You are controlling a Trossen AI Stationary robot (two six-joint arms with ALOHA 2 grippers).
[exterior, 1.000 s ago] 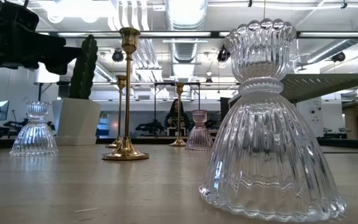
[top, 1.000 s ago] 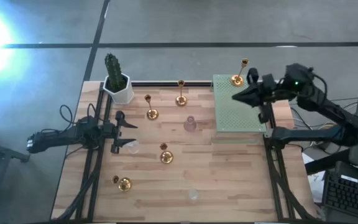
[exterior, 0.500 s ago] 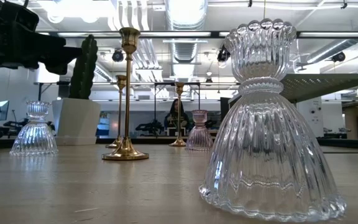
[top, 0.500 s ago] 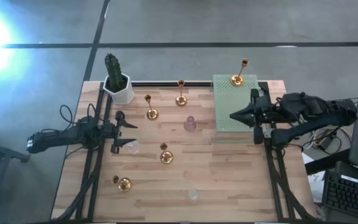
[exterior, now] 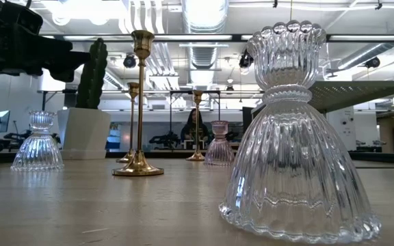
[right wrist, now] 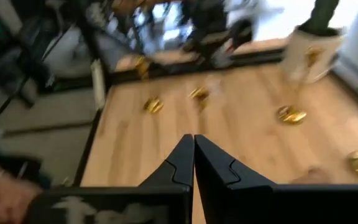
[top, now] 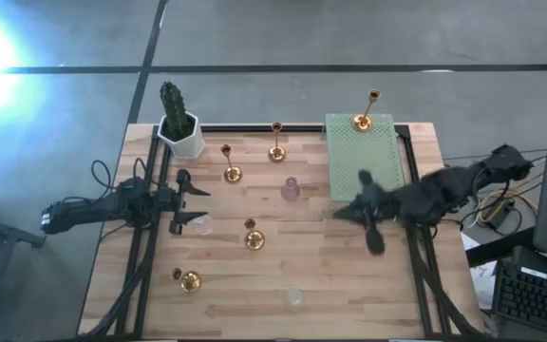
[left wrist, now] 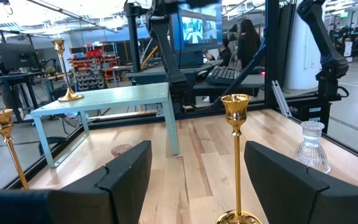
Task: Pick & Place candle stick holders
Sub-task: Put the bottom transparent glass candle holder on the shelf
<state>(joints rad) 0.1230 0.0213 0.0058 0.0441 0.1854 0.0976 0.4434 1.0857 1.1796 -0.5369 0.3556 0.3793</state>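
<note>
Right gripper (top: 342, 211) clenched, empty, off mat (top: 349, 180) near edge. One gold holder (top: 363, 121) on mat; others off it. Left gripper (top: 195, 202) released, idle. Next: reach clear holder at near edge.

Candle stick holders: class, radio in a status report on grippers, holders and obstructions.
Left gripper open, idle at left edge. Right gripper shut, empty, beside green mat. One gold candle stick holder on mat; others on table. Path clear.

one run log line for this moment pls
left tool: open, beside clear glass holder | right tool: shut, empty, at green mat near edge | gold holder: on mat
</note>
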